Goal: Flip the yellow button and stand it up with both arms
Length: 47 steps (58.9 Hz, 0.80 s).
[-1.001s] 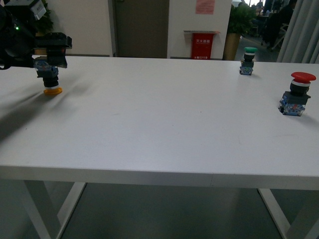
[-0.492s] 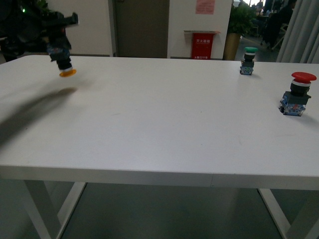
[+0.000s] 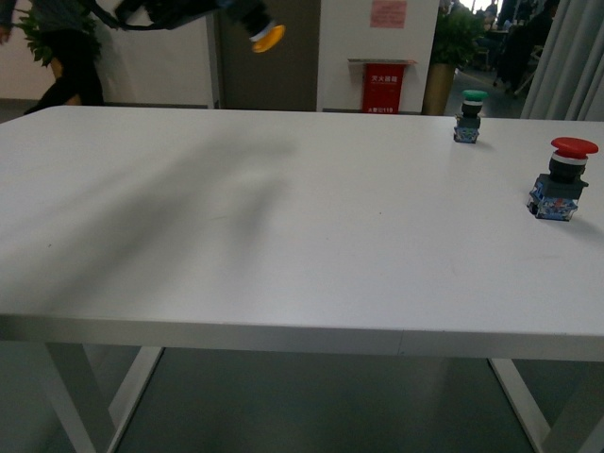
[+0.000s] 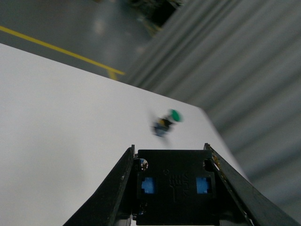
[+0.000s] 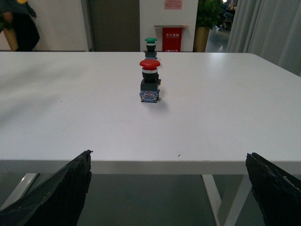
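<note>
My left gripper (image 3: 241, 17) is shut on the yellow button (image 3: 267, 38) and holds it high above the table's far side, its yellow cap pointing right and down. In the left wrist view the button's dark contact block (image 4: 173, 183) with two blue squares sits clamped between the fingers (image 4: 115, 186). My right gripper (image 5: 169, 190) is open and empty, off the table's near edge; it does not show in the front view.
A red-capped button (image 3: 562, 179) stands on the table at the right of the front view, also in the right wrist view (image 5: 149, 80). A green-capped button (image 3: 469, 115) stands at the far right. The white table (image 3: 283, 236) carries the left arm's shadow. A person stands at the far left (image 3: 66, 47).
My left gripper lifted the yellow button off the table's far-left corner and carried it up and to the right, tilting it. The other buttons have not moved.
</note>
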Tool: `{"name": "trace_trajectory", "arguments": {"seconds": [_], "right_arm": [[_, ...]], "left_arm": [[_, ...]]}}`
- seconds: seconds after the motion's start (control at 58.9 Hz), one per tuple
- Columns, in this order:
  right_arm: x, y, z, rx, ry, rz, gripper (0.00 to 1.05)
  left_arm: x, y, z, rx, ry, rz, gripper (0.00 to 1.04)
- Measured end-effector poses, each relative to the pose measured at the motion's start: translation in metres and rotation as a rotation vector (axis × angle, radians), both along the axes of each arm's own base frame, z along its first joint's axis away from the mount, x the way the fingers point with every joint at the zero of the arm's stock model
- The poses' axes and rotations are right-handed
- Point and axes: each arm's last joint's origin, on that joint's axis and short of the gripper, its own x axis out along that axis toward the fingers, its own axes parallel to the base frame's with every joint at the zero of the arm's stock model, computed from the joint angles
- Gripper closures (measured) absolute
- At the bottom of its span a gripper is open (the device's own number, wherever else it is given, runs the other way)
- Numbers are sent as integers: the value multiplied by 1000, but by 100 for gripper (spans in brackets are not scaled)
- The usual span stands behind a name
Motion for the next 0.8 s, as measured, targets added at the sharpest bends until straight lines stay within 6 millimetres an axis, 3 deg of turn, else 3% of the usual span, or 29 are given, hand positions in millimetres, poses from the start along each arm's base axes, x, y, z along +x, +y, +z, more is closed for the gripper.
{"name": "trace_trajectory", "arguments": {"seconds": [0.085,0.254,0.39,0.526,0.594,0.696,0.797], "right_arm": [[0,0,0,0,0,0,7],[0,0,0,0,0,0,7],[0,0,0,0,0,0,7],[0,0,0,-1,6,-8,7],[2,1,3,-34,130,-90,7],[17,4,33,-11,220,-58,7],[41,2,86,142,228,51,7]], "left_arm": [[-16,-17,2,-163,41,-191,68],[-38,-39,1,-411,94,-402,68],[-40,-40,0,-546,135,-469,68],[-33,-42,-13,-567,225,-476,68],[-27,-45,-23,-567,264,-469,68],[-21,-48,-29,-568,285,-467,68],[-12,-53,-33,-568,299,-465,68]]}}
